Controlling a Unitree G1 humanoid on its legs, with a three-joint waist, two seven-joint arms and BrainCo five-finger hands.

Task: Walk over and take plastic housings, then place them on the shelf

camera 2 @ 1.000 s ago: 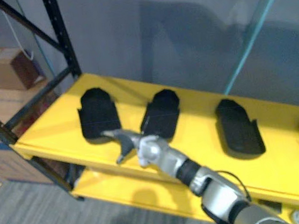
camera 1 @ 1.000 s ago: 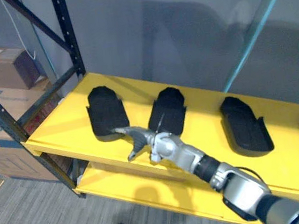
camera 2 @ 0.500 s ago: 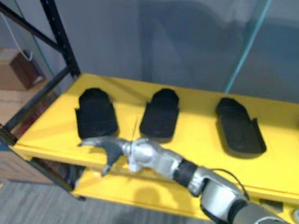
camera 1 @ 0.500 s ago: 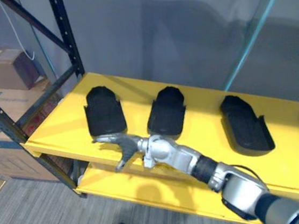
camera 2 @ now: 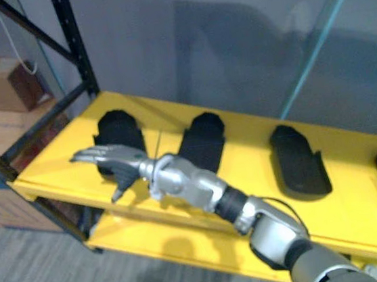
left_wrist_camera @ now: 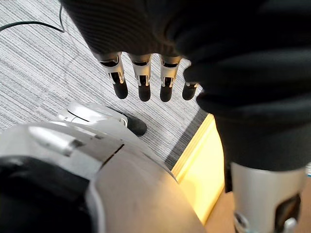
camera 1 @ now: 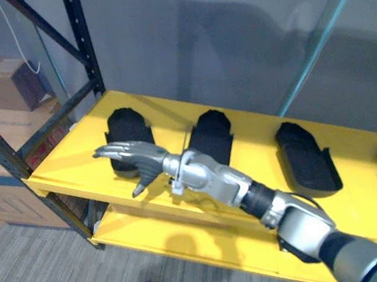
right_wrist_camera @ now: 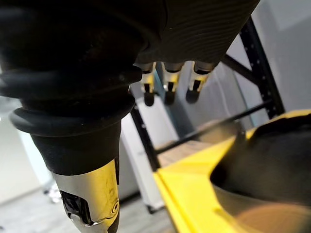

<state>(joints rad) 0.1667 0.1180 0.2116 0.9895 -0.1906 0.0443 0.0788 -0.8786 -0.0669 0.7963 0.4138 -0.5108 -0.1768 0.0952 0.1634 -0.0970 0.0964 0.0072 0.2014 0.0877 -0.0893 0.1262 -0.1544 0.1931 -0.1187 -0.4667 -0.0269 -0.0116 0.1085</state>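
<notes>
Four black plastic housings (camera 1: 212,135) lie flat in a row along the yellow shelf (camera 1: 75,161), rounded ends toward the back edge, none touching. Right hand (camera 1: 136,157) is over the leftmost housing (camera 1: 127,124) near the shelf's left front corner, fingers stretched out, holding nothing. Left hand (left_wrist_camera: 142,77) hangs relaxed and empty over grey carpet (left_wrist_camera: 39,73). A black upright (camera 1: 84,44) stands at the left back corner, with cardboard boxes (camera 1: 4,77) beyond it and a grey wall behind.
</notes>
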